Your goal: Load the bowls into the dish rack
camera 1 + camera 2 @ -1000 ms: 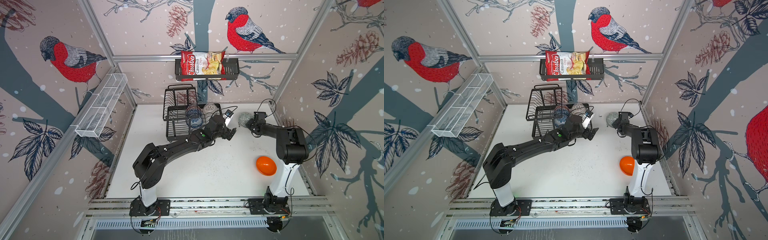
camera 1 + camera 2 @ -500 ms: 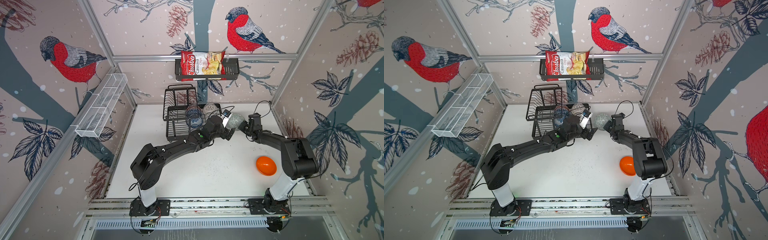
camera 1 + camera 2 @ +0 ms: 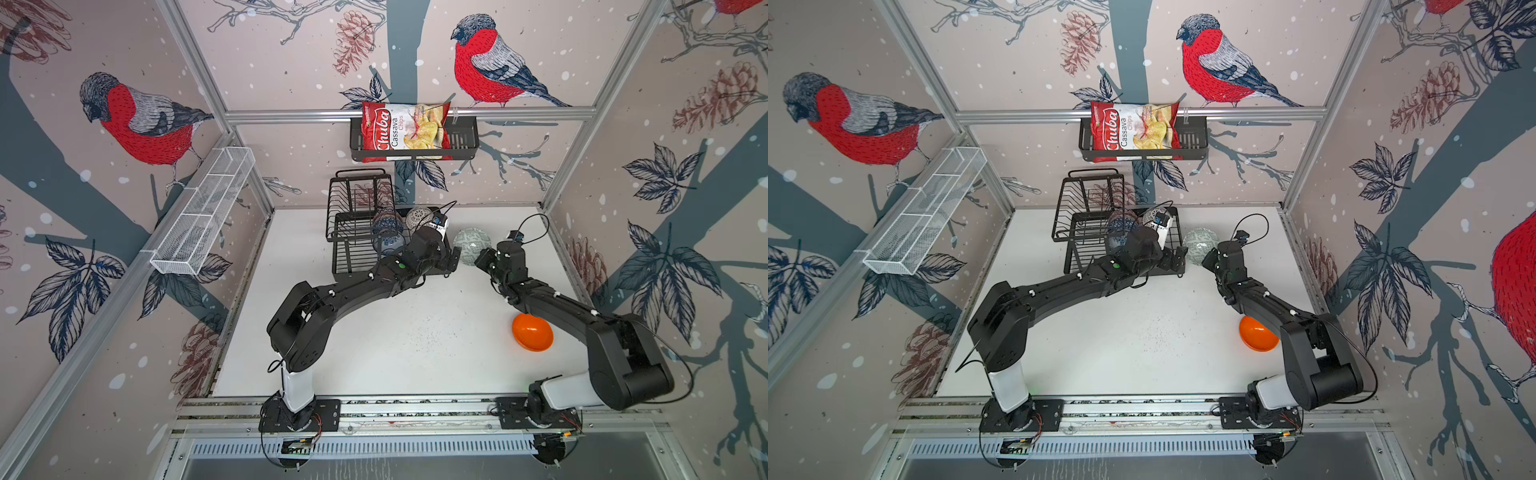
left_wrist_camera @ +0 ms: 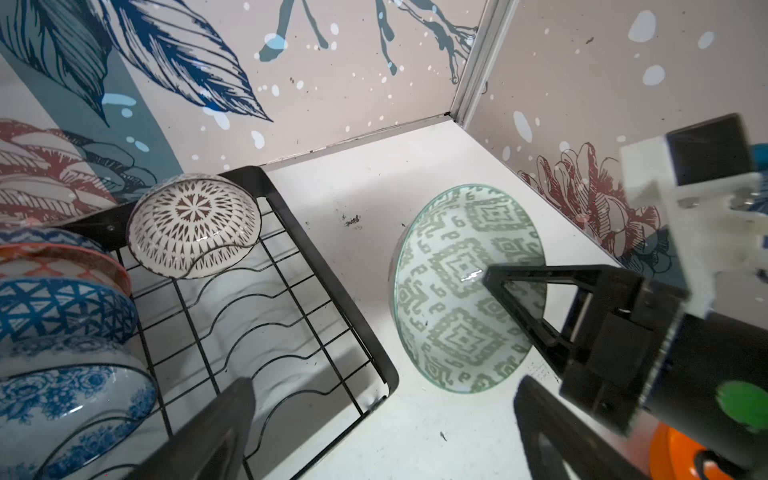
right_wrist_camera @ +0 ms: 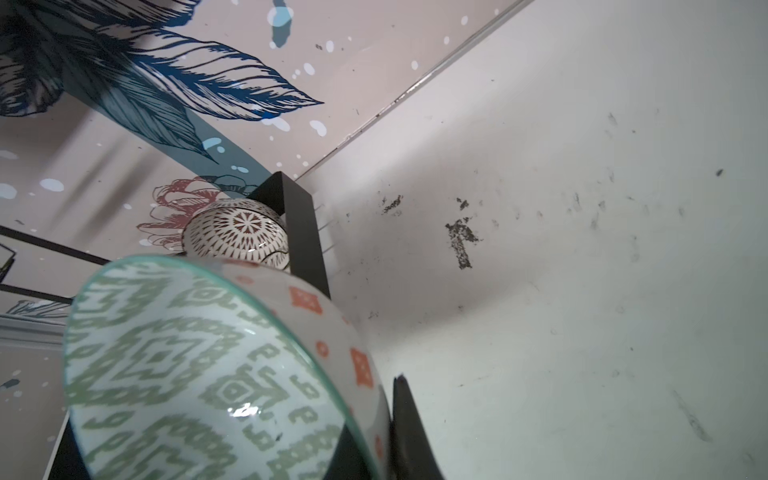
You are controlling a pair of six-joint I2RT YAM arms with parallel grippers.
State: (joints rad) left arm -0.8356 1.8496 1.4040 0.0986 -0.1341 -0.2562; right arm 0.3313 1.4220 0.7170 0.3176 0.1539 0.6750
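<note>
The grey-green patterned bowl (image 3: 471, 245) (image 3: 1200, 245) (image 4: 457, 291) (image 5: 187, 374) stands tilted on edge just right of the dish rack (image 3: 353, 257) (image 3: 1084, 257) (image 4: 332, 291). My right gripper (image 3: 482, 259) (image 3: 1208, 259) (image 5: 382, 415) is shut on its rim. Beside the bowl, over the rack's near corner, my left gripper (image 3: 451, 259) (image 3: 1177, 259) (image 4: 382, 395) is open and empty. In the rack sit a white radial-pattern bowl (image 3: 419, 217) (image 4: 191, 224) (image 5: 237, 230), a salmon bowl (image 4: 62, 257), a blue geometric bowl (image 4: 62, 307) and a blue floral bowl (image 4: 62, 399). An orange bowl (image 3: 532, 332) (image 3: 1258, 334) lies on the table by the right arm.
A black basket with a chips bag (image 3: 413, 133) hangs on the back wall above the rack. A long white mesh tray (image 3: 203, 212) is fixed to the left wall. The back wall and right wall corner stand close behind the held bowl.
My right gripper has closed on the grey-green bowl and carried it left, nearer the rack, with the right arm stretching out. The left gripper has shifted slightly and stays open.
</note>
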